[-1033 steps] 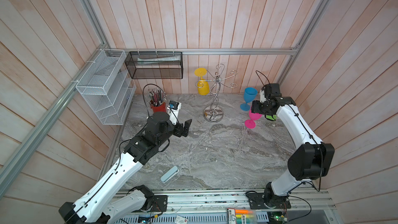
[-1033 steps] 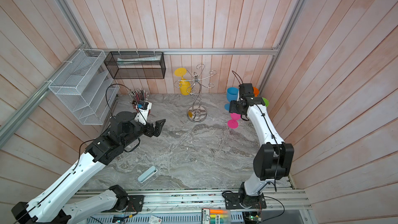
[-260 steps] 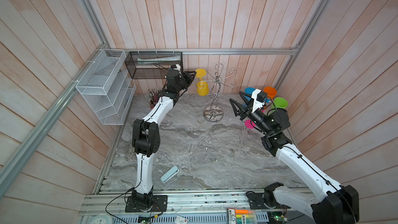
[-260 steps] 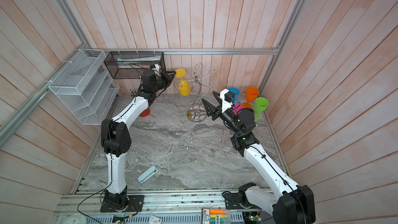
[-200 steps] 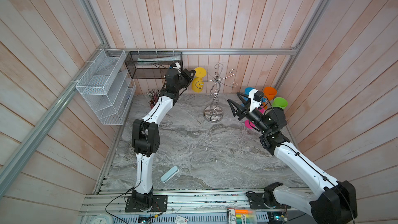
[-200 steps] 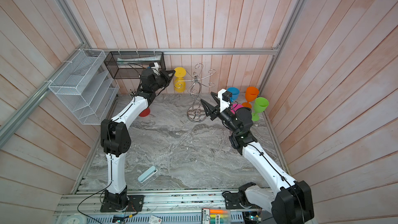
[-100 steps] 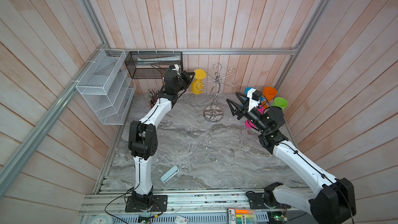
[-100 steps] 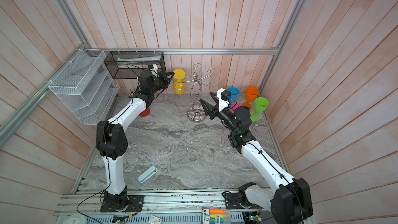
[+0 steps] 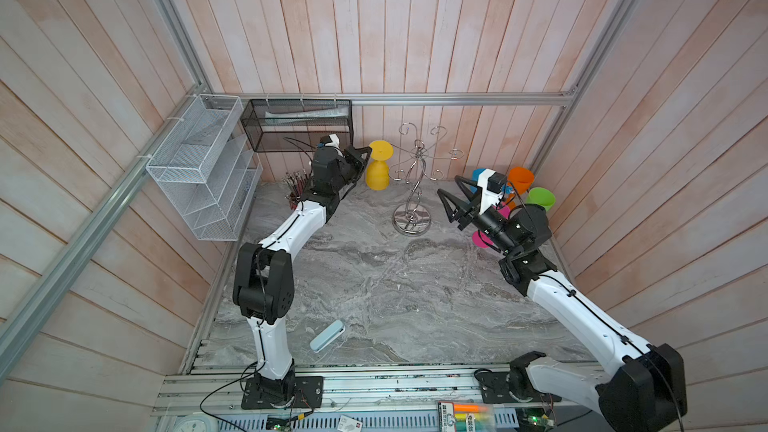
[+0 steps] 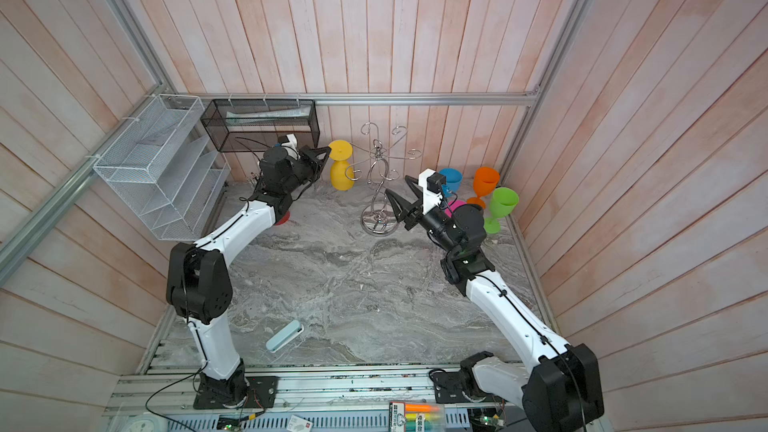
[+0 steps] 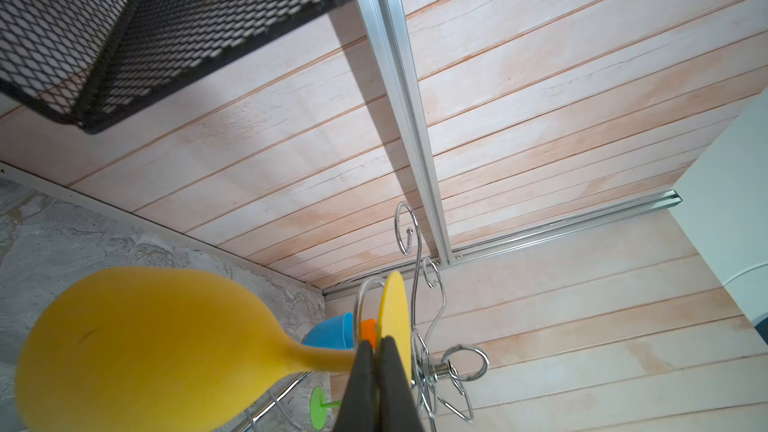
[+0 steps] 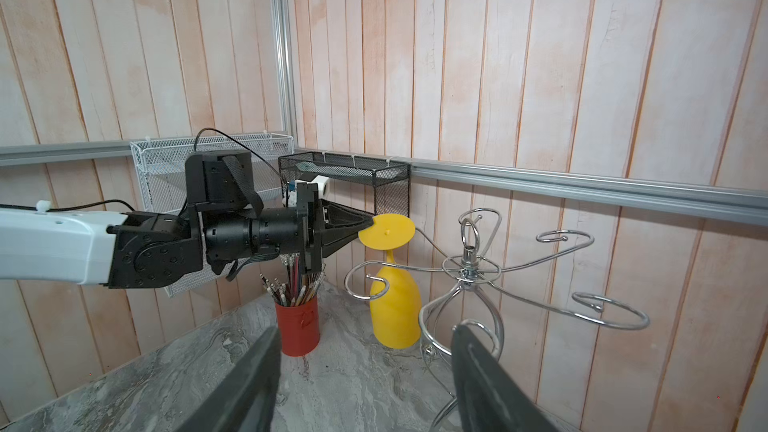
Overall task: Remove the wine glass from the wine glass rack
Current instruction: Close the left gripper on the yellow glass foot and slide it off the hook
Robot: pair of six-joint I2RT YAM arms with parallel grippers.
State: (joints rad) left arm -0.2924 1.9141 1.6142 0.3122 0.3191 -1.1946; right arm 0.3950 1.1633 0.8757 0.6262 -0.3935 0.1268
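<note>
The yellow wine glass [image 9: 377,174] [image 10: 341,176] [image 12: 395,309] hangs foot up beside the left arm of the chrome wine glass rack [image 9: 417,168] [image 10: 380,176] [image 12: 469,268]. My left gripper [image 9: 369,150] [image 10: 328,150] [image 12: 370,222] is shut on the rim of its round foot. In the left wrist view the bowl [image 11: 145,347] fills the foreground and the left gripper [image 11: 377,344] meets the foot beside the rack's hub [image 11: 432,363]. I cannot tell whether the stem still sits in a hook. My right gripper [image 9: 449,185] [image 10: 397,184] [image 12: 365,328] is open and empty, right of the rack's stem.
Blue [image 9: 480,174], orange [image 9: 520,178], green [image 9: 540,199] and pink [image 9: 482,238] glasses stand at the back right, behind my right arm. A red pencil cup [image 12: 298,328] sits under my left arm. On the walls hang a black mesh basket [image 9: 299,126] and a white wire shelf [image 9: 199,168]. A pale blue case [image 9: 327,335] lies near the front.
Five seconds ago both arms were elsewhere. Over the last second the left gripper has drawn the glass slightly left, away from the rack's centre. The right gripper has crept toward the rack.
</note>
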